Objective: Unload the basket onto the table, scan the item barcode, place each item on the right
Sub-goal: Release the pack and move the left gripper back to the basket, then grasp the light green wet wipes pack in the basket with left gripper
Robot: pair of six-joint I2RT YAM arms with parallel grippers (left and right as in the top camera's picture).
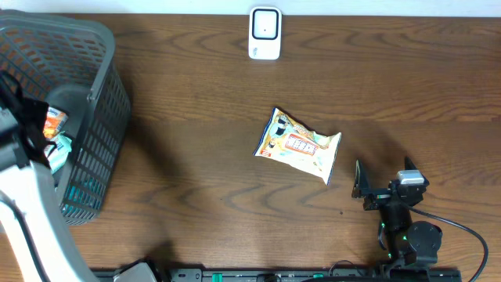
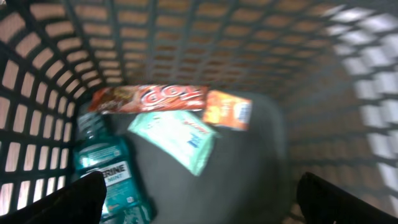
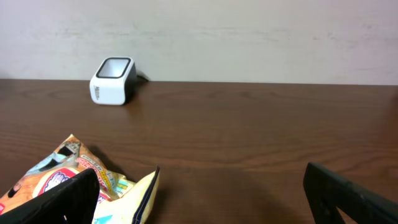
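Find the yellow-and-white crinkled snack bag (image 1: pixel 297 146) flat on the dark wooden tabletop (image 1: pixel 188 94), roughly midway, well apart from the small white box-shaped scanner (image 1: pixel 264 33) at the far edge. Note the right gripper (image 1: pixel 362 182) just beside the bag's near corner, spread wide and holding nothing. Note the left gripper (image 2: pixel 202 204) likewise wide and empty, hanging inside the grey plastic mesh basket (image 1: pixel 113 117) above a teal mouthwash bottle (image 2: pixel 106 168), a red-brown wrapped bar (image 2: pixel 149 98), an orange packet (image 2: pixel 227 110) and a pale green pouch (image 2: pixel 177 140). Probably best to take the bag with the right side: come in low, straddle a sealed edge rather than the puffed middle, and close gently to avoid crushing. Cannot tell the barcode's side from here, so lift, turn the plainer face toward the scanner's dark window, and hold flat and steady, keeping creases off the code.
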